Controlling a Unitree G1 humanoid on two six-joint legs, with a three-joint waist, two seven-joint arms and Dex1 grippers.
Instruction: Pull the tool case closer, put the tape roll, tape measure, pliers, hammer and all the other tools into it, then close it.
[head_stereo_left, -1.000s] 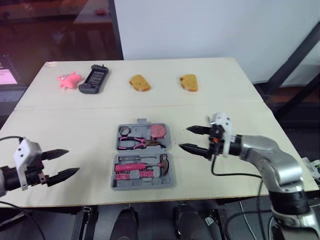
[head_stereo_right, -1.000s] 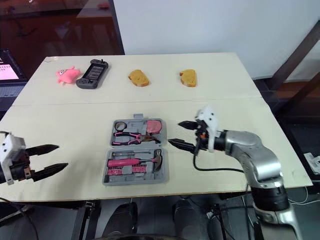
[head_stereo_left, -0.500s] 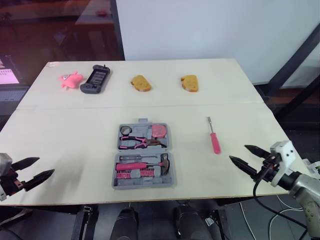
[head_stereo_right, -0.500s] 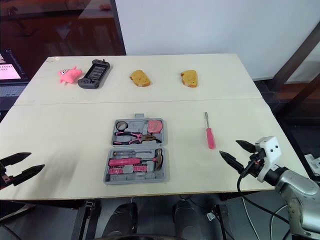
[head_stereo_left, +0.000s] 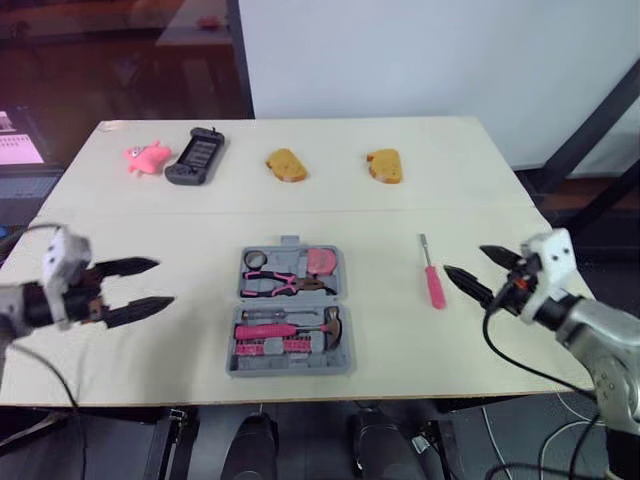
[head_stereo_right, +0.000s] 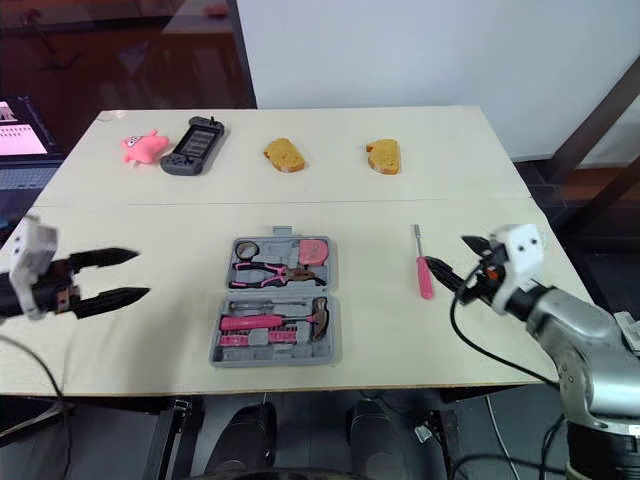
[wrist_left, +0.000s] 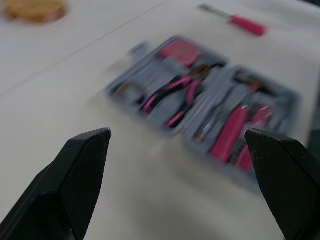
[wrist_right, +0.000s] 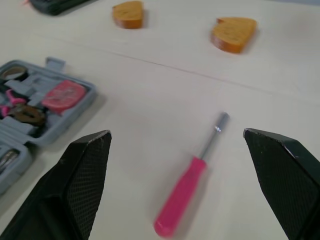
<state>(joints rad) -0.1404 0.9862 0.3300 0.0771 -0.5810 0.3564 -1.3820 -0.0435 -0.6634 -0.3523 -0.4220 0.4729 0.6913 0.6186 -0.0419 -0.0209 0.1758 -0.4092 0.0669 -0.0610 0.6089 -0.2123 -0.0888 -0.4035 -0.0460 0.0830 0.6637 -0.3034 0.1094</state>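
Observation:
The grey tool case (head_stereo_left: 290, 350) lies open at the table's middle, holding the tape roll (head_stereo_left: 251, 260), pink tape measure (head_stereo_left: 320, 262), pliers (head_stereo_left: 280, 285) and hammer (head_stereo_left: 290, 328). A pink-handled screwdriver (head_stereo_left: 431, 277) lies on the table to the right of the case, also seen in the right wrist view (wrist_right: 187, 189). My right gripper (head_stereo_left: 464, 260) stands open just right of the screwdriver, holding nothing. My left gripper (head_stereo_left: 165, 282) is open and empty, a short way left of the case, pointing at it (wrist_left: 200, 110).
Along the far side lie a pink pig toy (head_stereo_left: 145, 158), a black handheld console (head_stereo_left: 196, 157) and two pieces of bread (head_stereo_left: 285, 165) (head_stereo_left: 385, 165). The table's front edge (head_stereo_left: 330, 402) runs close below the case.
Both grippers have come in from the table's near corners: the left toward the case, the right up beside the screwdriver. The case and screwdriver have stayed put.

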